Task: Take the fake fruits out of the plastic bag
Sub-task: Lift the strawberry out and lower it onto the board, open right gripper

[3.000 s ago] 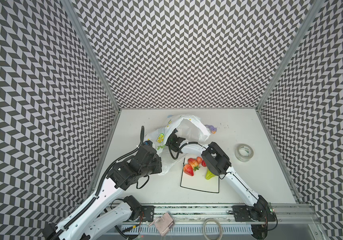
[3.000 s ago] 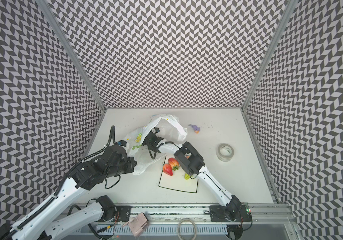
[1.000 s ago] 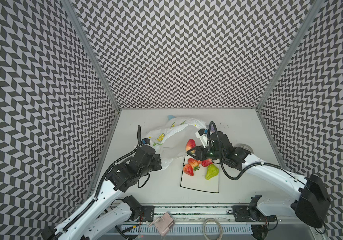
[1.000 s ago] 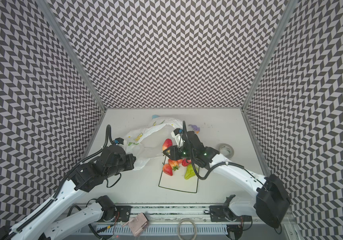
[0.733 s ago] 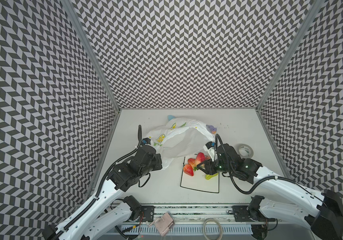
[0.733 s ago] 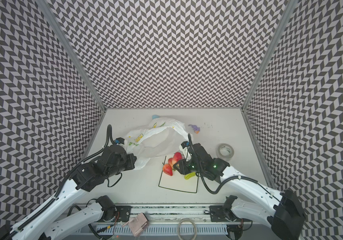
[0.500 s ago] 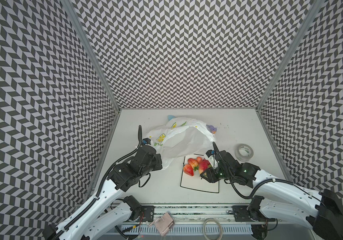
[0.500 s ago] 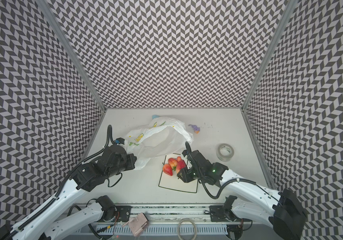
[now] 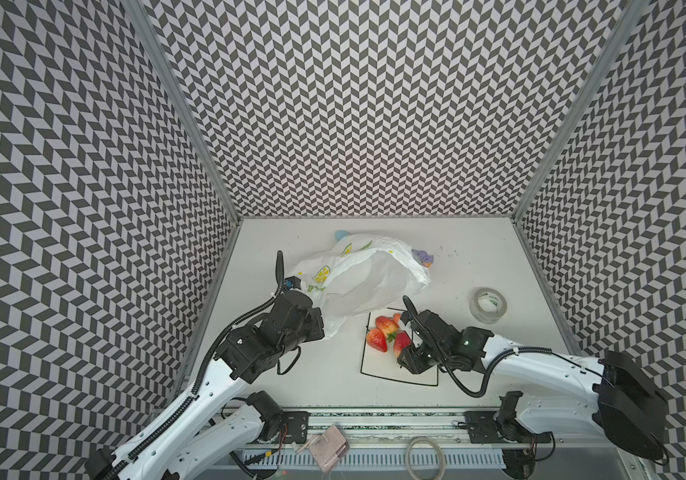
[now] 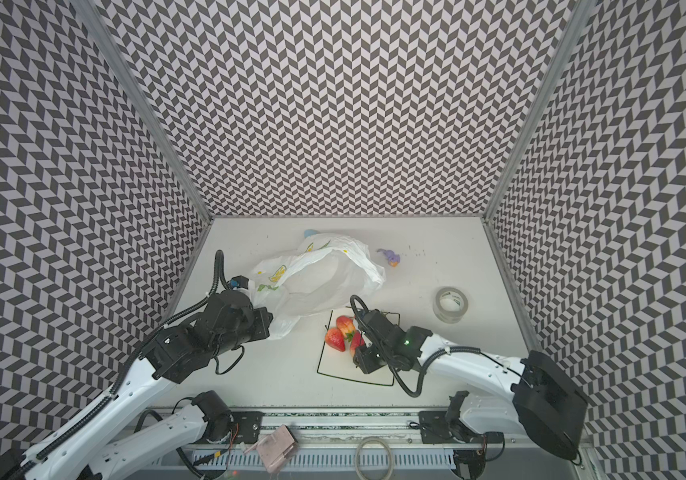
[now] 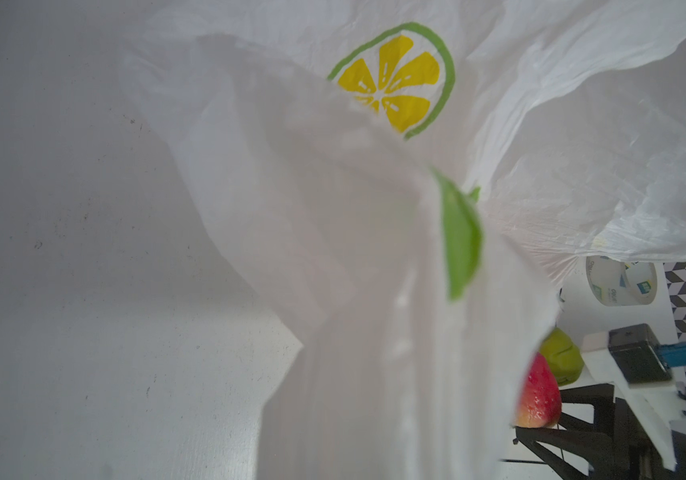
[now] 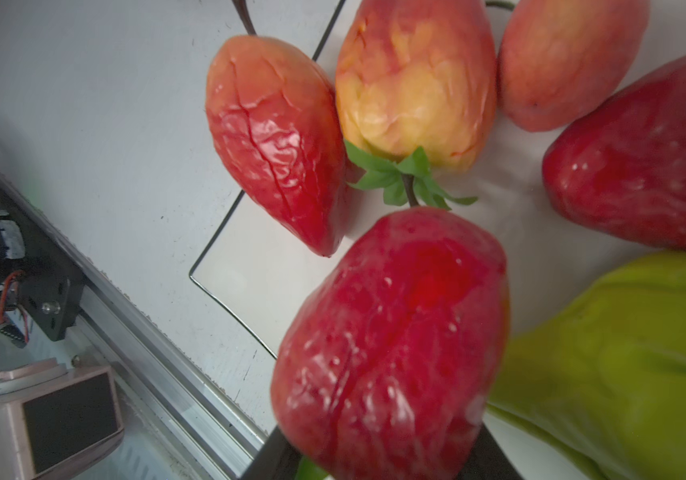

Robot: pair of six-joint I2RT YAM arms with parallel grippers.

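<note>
Tools: left gripper [image 9: 319,328] pressed together on bag [image 9: 357,274] corner, near-left; right gripper [image 9: 407,352] pinching strawberry [image 12: 391,332] low over plate [image 9: 378,366], among other fruits [image 9: 376,338]. Handling: spread jaws gently, lift straight up, avoid nudging neighbours.

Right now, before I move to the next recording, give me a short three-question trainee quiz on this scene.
1. True or false: the left gripper is shut on the thin white lemon-printed plastic bag.
2. The right gripper holds a glossy red toy strawberry over: A) the bag, B) the white square black-rimmed plate, C) the metal rail?
3. Name the round thing to the plate's right in both top views.
Key: 1 true; 2 B; 3 clear tape roll.
</note>
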